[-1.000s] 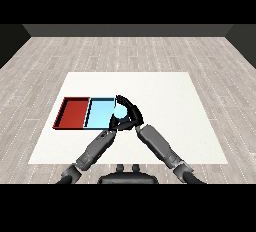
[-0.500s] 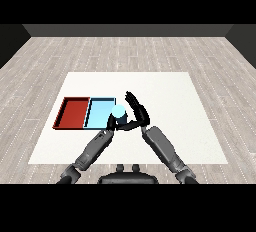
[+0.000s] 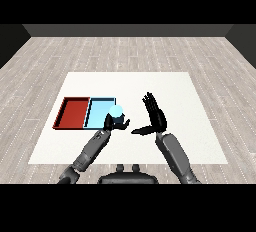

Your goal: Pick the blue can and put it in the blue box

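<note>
A: Item one, right hand (image 3: 156, 116): fingers straight and spread wide, thumb out to the side, carrying nothing. It stands upright over the white table (image 3: 200, 126), apart from everything else.

B: Item two, left hand (image 3: 111, 123)?

A: Fingers curled about the blue can (image 3: 116, 112). The can shows as a pale blue round top just above the knuckles, and sits at the near right corner of the blue tray (image 3: 99, 112). Whether it rests on the tray floor or hangs just above the rim, I cannot tell.

B: Item three, red tray (image 3: 71, 113)?

A: Further out on the left hand's outer side, touching the blue tray edge to edge.

B: Status of the task?

A: By my judgement partway: the can has passed from the right hand to the left and is still to be carried to its place.

B: Hazards?

A: The can is close to the tray's corner, so letting go there could land it on the rim and tip it onto the table. Curled fingers dragging on the can while opening could also topple it. The open right hand stands beside it, and a sideways sweep could knock it
</note>
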### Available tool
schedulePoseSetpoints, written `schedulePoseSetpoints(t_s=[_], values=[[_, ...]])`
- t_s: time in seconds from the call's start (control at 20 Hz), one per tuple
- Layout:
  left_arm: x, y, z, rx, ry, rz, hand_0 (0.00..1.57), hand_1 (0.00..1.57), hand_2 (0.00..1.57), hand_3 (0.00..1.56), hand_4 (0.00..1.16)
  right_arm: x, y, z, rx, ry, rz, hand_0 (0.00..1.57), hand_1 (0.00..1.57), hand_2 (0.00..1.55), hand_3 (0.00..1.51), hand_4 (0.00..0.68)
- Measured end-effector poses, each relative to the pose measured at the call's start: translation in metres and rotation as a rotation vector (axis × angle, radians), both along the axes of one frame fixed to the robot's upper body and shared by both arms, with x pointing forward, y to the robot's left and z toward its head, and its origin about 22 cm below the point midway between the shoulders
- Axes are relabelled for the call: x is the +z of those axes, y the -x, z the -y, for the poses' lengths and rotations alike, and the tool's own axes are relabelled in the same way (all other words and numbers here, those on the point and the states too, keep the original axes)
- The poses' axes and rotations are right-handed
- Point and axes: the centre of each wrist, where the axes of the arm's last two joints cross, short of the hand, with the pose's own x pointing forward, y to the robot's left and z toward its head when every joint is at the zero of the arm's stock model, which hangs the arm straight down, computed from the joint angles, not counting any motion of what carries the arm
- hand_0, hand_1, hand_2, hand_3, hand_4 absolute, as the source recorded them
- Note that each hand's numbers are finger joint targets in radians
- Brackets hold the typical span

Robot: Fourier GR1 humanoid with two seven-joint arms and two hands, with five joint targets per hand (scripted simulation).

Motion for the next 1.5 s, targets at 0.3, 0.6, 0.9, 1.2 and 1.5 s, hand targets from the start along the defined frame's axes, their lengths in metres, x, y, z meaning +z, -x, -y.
schedulePoseSetpoints(t_s=[0.3,0.6,0.9,1.2,1.5], values=[[0.011,-0.01,-0.028,0.045,-0.045,-0.019,1.57,1.57,1.57,1.5,1.13,0.01,0.015,0.05,-0.101,-0.059,0.047,0.0,0.0,0.0,0.0,0.0],[0.014,-0.028,-0.084,0.17,-0.11,-0.085,1.57,1.57,1.57,1.5,1.11,0.006,0.023,0.081,-0.186,-0.049,0.039,0.0,0.0,0.0,0.0,0.0],[0.009,-0.047,-0.139,0.303,-0.169,-0.235,1.57,1.57,1.57,1.51,1.06,0.0,0.028,0.094,-0.236,-0.045,0.03,0.0,0.0,0.0,0.0,0.0],[0.003,-0.062,-0.154,0.386,-0.271,-0.374,1.57,1.57,1.54,1.4,0.99,-0.004,0.023,0.096,-0.263,-0.041,0.007,0.0,0.0,0.0,0.0,0.0],[-0.009,-0.063,-0.15,0.413,-0.372,-0.522,1.52,1.52,1.4,1.14,0.91,-0.024,0.013,0.097,-0.281,-0.056,-0.032,0.0,0.0,0.0,0.0,0.0]])
